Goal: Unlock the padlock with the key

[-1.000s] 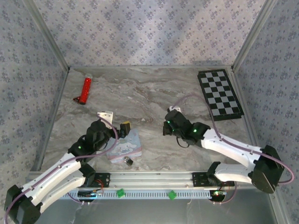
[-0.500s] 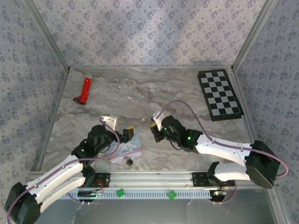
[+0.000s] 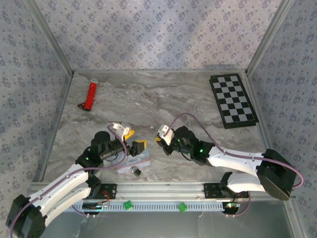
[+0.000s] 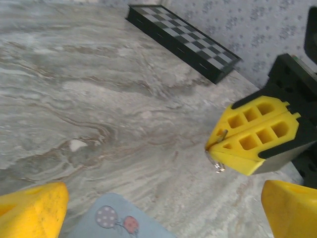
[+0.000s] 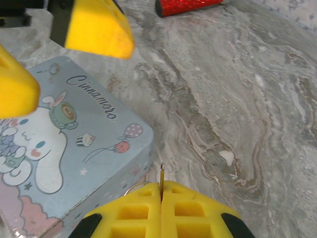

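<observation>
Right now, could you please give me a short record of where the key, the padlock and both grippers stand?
left gripper: open, above the cartoon tin, empty
right gripper: shut on the key, just right of the tin
key: blade pokes out between the pads
padlock: on the table by the tin's near edge, untouched
elsewhere: red tube far left, chessboard far right

In the top view the tiny black padlock [image 3: 135, 171] is too small to tell whether it is locked. Most of the thin metal key [image 5: 162, 174] is buried between the pressed-together yellow pads of the right claw [image 5: 161, 191]. The pastel cartoon tin [image 5: 74, 134] runs off the right wrist view's left and bottom edges, the red glittery tube [image 5: 188, 6] off its top.
</observation>
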Controlling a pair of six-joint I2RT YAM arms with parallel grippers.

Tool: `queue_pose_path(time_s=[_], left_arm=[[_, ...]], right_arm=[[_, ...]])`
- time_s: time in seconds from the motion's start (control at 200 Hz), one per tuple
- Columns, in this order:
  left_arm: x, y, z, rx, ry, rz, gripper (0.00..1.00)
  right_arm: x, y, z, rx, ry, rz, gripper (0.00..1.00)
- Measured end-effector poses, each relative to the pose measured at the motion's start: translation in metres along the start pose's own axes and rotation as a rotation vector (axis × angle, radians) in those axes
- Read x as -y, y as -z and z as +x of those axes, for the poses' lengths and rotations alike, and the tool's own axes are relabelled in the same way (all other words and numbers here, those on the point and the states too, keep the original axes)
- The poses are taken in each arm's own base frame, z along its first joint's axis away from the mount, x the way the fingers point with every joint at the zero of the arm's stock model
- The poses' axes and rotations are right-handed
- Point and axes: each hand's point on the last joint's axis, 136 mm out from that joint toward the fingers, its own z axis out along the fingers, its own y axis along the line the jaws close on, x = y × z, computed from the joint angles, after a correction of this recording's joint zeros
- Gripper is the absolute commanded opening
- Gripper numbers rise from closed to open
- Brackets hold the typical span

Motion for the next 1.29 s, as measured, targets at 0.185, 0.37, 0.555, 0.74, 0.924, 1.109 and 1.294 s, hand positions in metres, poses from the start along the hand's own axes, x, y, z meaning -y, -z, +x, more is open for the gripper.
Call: queue_pose_path(time_s=[0.185,0.37,0.555,0.74,0.924,1.109,1.294], left_arm=[[0.014,-0.002,0.003,-0.026,0.004,0.085,0.68],[0.024,-0.007,0.003,-0.054,0.013,0.153,0.58],[0.032,-0.009,0.005,-0.075,0.029,0.205,0.42],[0.039,-0.012,0.007,-0.104,0.035,0.252,0.32],[0.042,-0.017,0.010,-0.139,0.050,0.279,0.31],[0.046,-0.022,0.009,-0.159,0.048,0.297,0.31],[0.045,-0.025,0.014,-0.180,0.051,0.294,0.32]], right_arm=[[-0.007,0.000,-0.005,0.033,0.050,-0.068,0.00],[-0.017,0.000,-0.002,0.036,0.070,-0.151,0.00],[-0.026,-0.003,0.005,0.023,0.076,-0.211,0.00],[-0.032,-0.006,0.009,0.009,0.075,-0.249,0.00],[-0.035,-0.010,0.005,0.013,0.075,-0.271,0.00],[-0.038,-0.011,0.007,0.009,0.072,-0.287,0.00],[-0.038,-0.011,0.007,0.008,0.070,-0.294,0.00]])
